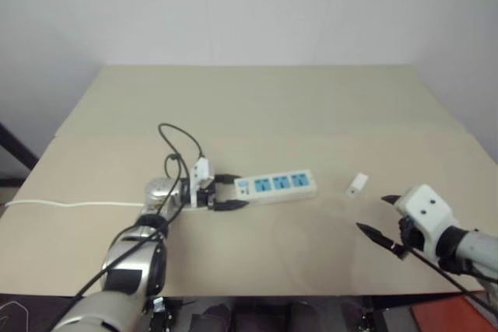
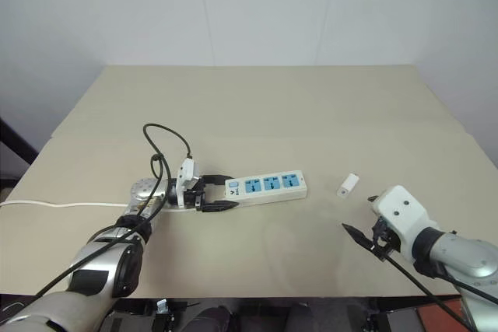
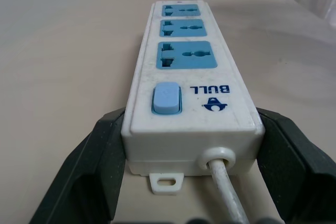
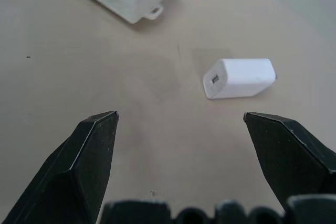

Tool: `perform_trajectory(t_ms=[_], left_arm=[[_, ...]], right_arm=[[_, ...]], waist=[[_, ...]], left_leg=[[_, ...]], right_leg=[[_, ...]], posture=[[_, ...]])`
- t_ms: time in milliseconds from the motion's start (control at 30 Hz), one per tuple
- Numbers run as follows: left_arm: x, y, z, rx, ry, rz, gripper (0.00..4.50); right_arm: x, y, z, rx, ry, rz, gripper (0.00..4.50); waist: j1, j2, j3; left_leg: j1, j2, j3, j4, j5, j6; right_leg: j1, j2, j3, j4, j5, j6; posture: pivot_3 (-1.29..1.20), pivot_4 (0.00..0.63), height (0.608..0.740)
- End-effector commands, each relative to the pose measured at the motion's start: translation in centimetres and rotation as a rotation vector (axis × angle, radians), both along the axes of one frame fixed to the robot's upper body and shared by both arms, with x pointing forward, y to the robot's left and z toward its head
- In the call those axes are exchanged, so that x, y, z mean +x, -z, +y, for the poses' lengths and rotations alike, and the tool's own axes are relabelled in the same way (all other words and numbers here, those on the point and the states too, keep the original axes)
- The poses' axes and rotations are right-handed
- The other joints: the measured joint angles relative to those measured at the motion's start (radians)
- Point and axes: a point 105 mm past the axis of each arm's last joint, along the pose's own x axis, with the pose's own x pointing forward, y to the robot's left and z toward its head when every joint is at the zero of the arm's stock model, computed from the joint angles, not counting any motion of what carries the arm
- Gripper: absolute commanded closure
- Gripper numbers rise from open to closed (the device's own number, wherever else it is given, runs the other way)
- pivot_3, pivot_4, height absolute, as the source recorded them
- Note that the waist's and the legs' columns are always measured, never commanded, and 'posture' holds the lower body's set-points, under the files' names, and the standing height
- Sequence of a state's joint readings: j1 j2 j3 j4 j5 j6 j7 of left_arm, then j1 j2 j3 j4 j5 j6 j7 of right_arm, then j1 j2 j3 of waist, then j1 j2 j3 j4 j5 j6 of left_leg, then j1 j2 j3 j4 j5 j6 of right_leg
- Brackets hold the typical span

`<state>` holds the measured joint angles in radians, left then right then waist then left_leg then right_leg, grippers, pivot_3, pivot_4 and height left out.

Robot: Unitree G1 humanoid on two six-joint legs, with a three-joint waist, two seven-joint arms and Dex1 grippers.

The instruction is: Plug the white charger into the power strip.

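My left gripper [image 1: 230,192] is clamped on the switch end of the power strip [image 1: 276,185]. Its two black fingers [image 3: 89,166] press against the strip's long sides, one on each, just behind the pale blue rocker switch [image 3: 167,98]. The gripper points level along the strip's length, and the strip lies flat on the beige table [image 1: 257,106].

The power strip is a long white bar with three blue sockets [image 3: 187,55] in a row on its top face. The socket nearest the switch is closest to my left gripper, and the other two run away from it toward the far end. A thin white cord [image 3: 227,192] leaves the switch end between my left fingers and trails across the table, away from the strip on the side opposite the sockets [image 1: 70,204].

The white charger [image 1: 356,184] lies on its side on the table, just past the far end of the power strip, apart from it and not touching it. It is a small white block with a port in the end face that shows in the right wrist view [image 4: 239,78].

My right gripper [image 1: 380,215] hangs above the table beyond the charger, farther again from the strip. Its fingers [image 4: 89,153] are spread wide and hold nothing, with the charger lying ahead of them, untouched.
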<state>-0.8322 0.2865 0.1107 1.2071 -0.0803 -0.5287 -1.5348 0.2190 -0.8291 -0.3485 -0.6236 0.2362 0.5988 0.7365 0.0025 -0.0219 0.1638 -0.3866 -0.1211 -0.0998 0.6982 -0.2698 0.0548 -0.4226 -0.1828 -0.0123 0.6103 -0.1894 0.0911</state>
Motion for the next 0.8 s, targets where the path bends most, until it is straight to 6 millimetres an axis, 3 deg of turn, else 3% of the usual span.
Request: perform_trajectory(t_ms=[33,200,367,533,667,800], left_arm=[[-0.6,0.0,0.3,0.040,0.038,-0.072,1.26],[-0.6,-0.1,0.1,0.058,0.043,-0.108,1.26],[-0.6,-0.6,-0.3,0.081,0.083,-0.132,1.26],[-0.5,-0.7,-0.7,0.115,0.108,-0.126,1.26],[-0.6,-0.6,-1.0,0.148,0.135,-0.119,1.26],[-0.4,-0.6,-1.0,0.175,0.139,-0.107,1.26]], right_arm=[[0.8,-0.8,0.5,-0.022,-0.030,-0.055,0.00],[1.9,-1.2,0.7,-0.073,-0.095,-0.068,0.00],[2.9,-2.6,0.5,-0.239,-0.274,-0.039,0.00],[4.4,-4.2,1.2,-0.477,-0.562,-0.071,0.00],[6.1,-3.4,1.4,-0.759,-0.829,-0.006,0.00],[7.7,-2.7,1.0,-0.897,-0.967,0.063,0.00]], waist=[[0.002,0.000,0.000],[0.005,0.000,0.000],[0.004,0.000,0.000],[-0.004,0.000,0.000],[-0.012,0.000,0.000],[-0.014,-0.001,0.000]], left_leg=[[0.000,0.000,0.000,0.000,0.000,0.000],[0.000,0.000,0.000,0.000,0.000,0.000],[0.000,0.000,0.000,0.000,0.000,0.000],[0.000,0.000,0.001,0.000,0.000,0.000],[-0.001,0.000,0.001,0.000,0.004,-0.006],[-0.002,0.000,0.001,0.001,0.004,-0.007]], right_leg=[[0.000,0.000,0.000,0.000,0.000,0.000],[0.000,0.000,0.000,0.000,0.000,0.000],[0.000,0.000,0.000,0.000,0.000,0.000],[0.000,0.000,0.000,0.000,0.000,0.000],[0.000,0.000,-0.001,-0.001,0.000,0.000],[-0.001,0.000,-0.001,-0.001,0.000,0.001]], posture=[[0.00,0.150,0.740],[0.00,0.150,0.740],[0.00,0.150,0.740],[0.00,0.150,0.740],[0.00,0.150,0.740],[0.00,0.150,0.740]])
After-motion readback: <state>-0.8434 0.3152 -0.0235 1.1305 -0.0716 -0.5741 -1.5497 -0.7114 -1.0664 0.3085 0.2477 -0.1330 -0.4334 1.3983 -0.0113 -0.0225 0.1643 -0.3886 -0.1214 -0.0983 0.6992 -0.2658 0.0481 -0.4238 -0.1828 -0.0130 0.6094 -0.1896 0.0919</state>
